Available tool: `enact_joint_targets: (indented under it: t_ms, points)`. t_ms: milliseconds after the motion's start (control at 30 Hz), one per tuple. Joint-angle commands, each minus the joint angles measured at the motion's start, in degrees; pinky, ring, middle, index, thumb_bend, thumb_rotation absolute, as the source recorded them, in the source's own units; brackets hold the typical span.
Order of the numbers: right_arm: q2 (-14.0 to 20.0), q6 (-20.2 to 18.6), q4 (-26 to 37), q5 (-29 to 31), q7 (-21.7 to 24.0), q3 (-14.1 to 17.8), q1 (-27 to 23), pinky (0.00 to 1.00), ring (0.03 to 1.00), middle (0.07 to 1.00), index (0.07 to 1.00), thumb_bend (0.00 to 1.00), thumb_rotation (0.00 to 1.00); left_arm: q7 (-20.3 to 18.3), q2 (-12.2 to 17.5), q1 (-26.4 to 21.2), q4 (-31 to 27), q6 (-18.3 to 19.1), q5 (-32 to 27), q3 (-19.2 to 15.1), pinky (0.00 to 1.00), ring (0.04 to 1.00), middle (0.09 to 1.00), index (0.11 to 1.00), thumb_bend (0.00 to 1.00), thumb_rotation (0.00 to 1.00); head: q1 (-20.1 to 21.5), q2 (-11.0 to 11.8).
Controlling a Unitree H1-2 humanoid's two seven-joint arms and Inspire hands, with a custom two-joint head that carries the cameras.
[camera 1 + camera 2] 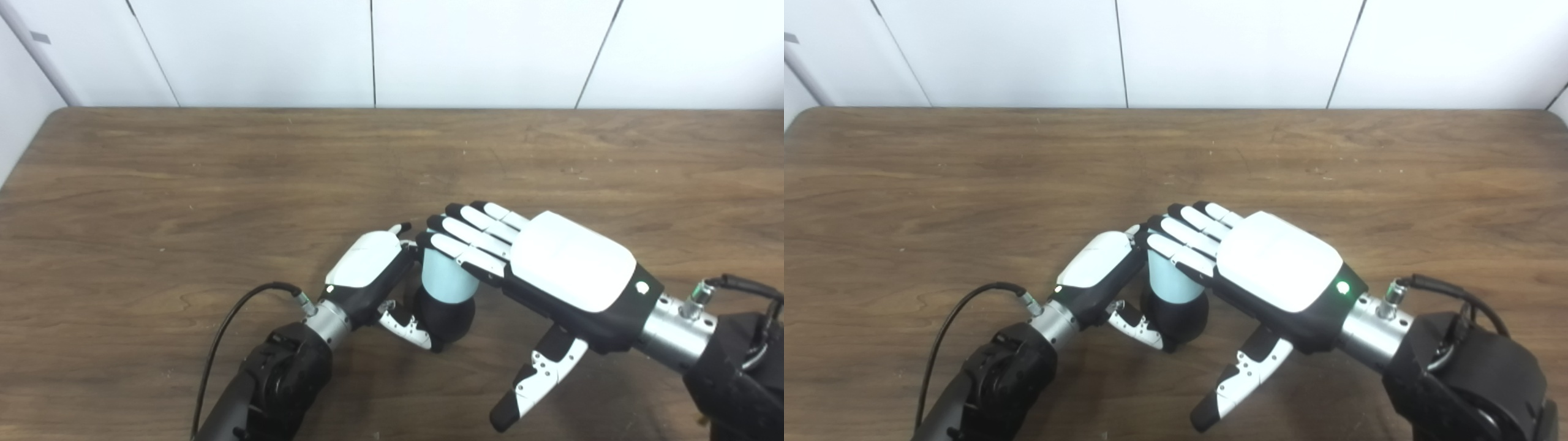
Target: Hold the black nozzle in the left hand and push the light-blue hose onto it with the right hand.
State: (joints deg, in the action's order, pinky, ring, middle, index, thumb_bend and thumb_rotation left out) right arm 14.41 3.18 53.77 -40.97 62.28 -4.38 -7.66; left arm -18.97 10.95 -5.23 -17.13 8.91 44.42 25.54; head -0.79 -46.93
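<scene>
1. Brown wood-grain tabletop point(184, 177), scuffed with pale specks, backed by white wall panels point(478, 52) with thin dark seams.
2. Near the middle, rounded black nozzle point(450, 318) standing on the table, short light-blue hose point(446, 277) upright on top of it, the two touching.
3. Left hand point(373, 269) wrapped around the nozzle from the left, thumb pressed to its lower front.
4. Right hand point(551, 269) spread flat, fingers point(471, 236) lying over the hose's top, thumb hanging free below, gripping nothing.
5. Black cable point(233, 324) arcing from the left wrist; green light on the right wrist.
6. No legible writing.
</scene>
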Motion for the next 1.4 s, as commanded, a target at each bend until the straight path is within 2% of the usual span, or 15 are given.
enact_joint_targets:
  t_ms: [0, 167, 333, 667, 1067, 1367]
  points:
    - [1.5, -0.4, 0.6, -0.9, 1.8, -1.5, 0.9, 1.0, 1.0, 1.0, 1.0, 0.77, 1.0, -2.8, 1.5, 0.6, 1.3, 2.6, 1.9, 0.2, 1.0, 0.714, 0.521, 0.457, 0.52, 0.0, 0.0, -0.1]
    - [3.0, -4.2, 0.5, -2.4, 4.1, -4.7, 0.1, 1.0, 1.0, 1.0, 1.0, 0.75, 1.0, -2.4, 1.9, 0.5, 1.2, 1.7, 1.1, -0.1, 1.0, 0.717, 0.525, 0.454, 0.52, 0.0, 0.2, -0.1]
    - [5.0, -6.9, -0.2, -3.1, 3.3, -6.4, 0.3, 1.0, 1.0, 1.0, 1.0, 0.75, 1.0, -2.0, 1.9, 0.4, 1.4, 1.4, 1.1, 0.0, 1.0, 0.721, 0.528, 0.452, 0.52, 0.0, 0.2, -0.2]
    - [6.7, -9.1, -4.1, -1.9, -1.1, -8.2, 2.4, 1.0, 1.0, 1.0, 1.0, 0.75, 1.0, -2.5, 1.6, 0.4, 1.2, 2.2, 1.3, 0.1, 1.0, 0.721, 0.529, 0.451, 0.52, 0.0, -0.1, -0.4]
    - [8.7, -12.7, -6.6, 1.3, -4.2, -9.9, 1.9, 1.0, 1.0, 1.0, 1.0, 0.74, 1.0, -2.8, 1.6, 0.3, 0.5, 2.5, 1.9, 0.1, 1.0, 0.72, 0.524, 0.453, 0.52, 0.0, -0.1, -0.6]
    - [10.6, -12.9, -8.7, 3.2, -7.2, -10.5, 2.1, 1.0, 1.0, 1.0, 1.0, 0.74, 1.0, -2.6, 1.5, 0.1, 0.7, 2.5, 1.9, 0.2, 1.0, 0.719, 0.523, 0.454, 0.52, 0.0, -0.3, -0.9]
